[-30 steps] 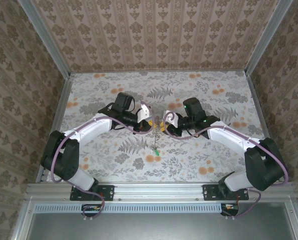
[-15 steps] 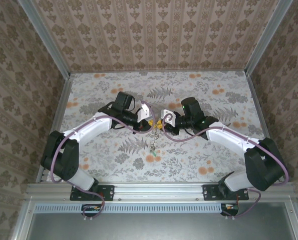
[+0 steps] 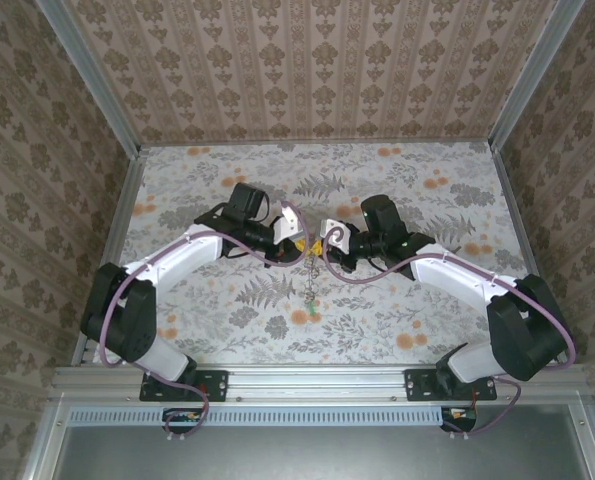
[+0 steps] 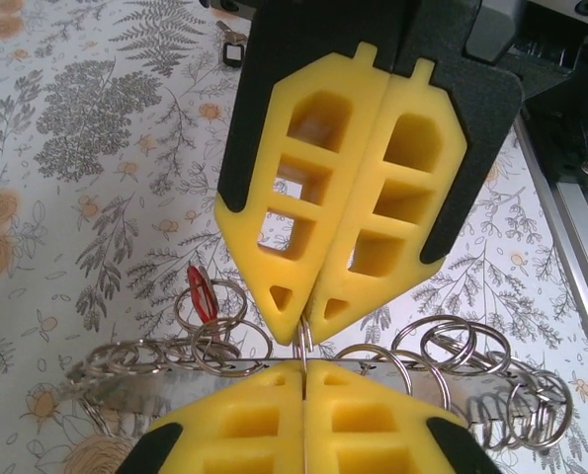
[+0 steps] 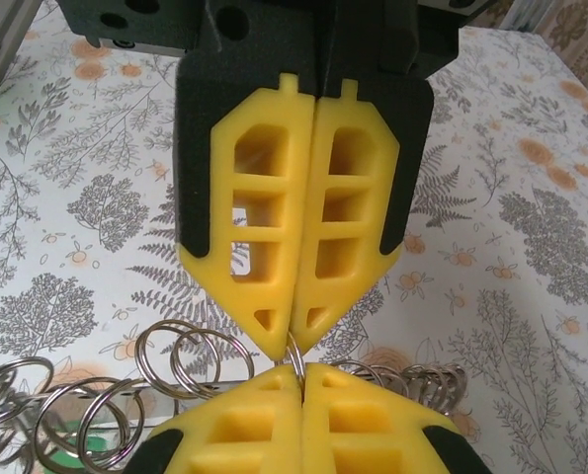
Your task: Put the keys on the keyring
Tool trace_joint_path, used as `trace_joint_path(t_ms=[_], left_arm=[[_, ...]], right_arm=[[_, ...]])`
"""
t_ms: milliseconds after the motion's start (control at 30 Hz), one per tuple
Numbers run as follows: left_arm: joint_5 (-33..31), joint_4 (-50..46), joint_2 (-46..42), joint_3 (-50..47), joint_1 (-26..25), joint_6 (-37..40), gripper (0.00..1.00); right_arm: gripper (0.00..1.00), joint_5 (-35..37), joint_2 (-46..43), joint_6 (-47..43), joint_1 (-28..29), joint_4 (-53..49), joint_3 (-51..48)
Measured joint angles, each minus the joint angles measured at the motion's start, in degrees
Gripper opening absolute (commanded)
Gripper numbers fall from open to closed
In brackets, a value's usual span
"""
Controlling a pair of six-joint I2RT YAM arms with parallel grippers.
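Note:
Both grippers meet tip to tip over the middle of the table. My left gripper [image 3: 308, 248] [image 4: 303, 367] and my right gripper [image 3: 321, 245] [image 5: 300, 369] are each shut on the same thin wire ring, seen edge-on, of the keyring [image 4: 304, 348] [image 5: 295, 352]. Several linked metal rings [image 4: 450, 348] spread out to both sides of the pinch. A red key [image 4: 202, 293] hangs among the rings on the left of the left wrist view. A green key [image 3: 314, 311] [image 5: 88, 434] dangles at the low end of the ring chain, below the grippers.
The floral tablecloth [image 3: 397, 300] is bare around the grippers. A small dark piece [image 4: 232, 49] lies on the cloth farther off. Aluminium rails [image 4: 570, 217] edge the table, and patterned walls [image 3: 307, 70] close in the back and sides.
My right gripper has moved a little left onto the ring and shut. The dangling chain with the green key has swung slightly. The left arm has stayed put.

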Motion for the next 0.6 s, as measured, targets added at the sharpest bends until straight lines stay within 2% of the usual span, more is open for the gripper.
trace_joint_path(t_ms=[133,367,600], left_arm=[[1.73,5.4,-1.97,-3.23,1.62,-1.6,0.19],[5.97,12.52,-2.32,-6.16,4.37,-5.6,0.22],[9.09,15.72,-1.44,-6.16,4.42,-7.37,0.24]], right_arm=[[0.0,-2.14,0.0,3.91,-1.4,5.42,-2.69],[0.0,-5.66,1.05,12.52,-3.61,17.16,-6.54],[0.0,-7.48,3.56,20.06,-3.76,27.85,-8.41]])
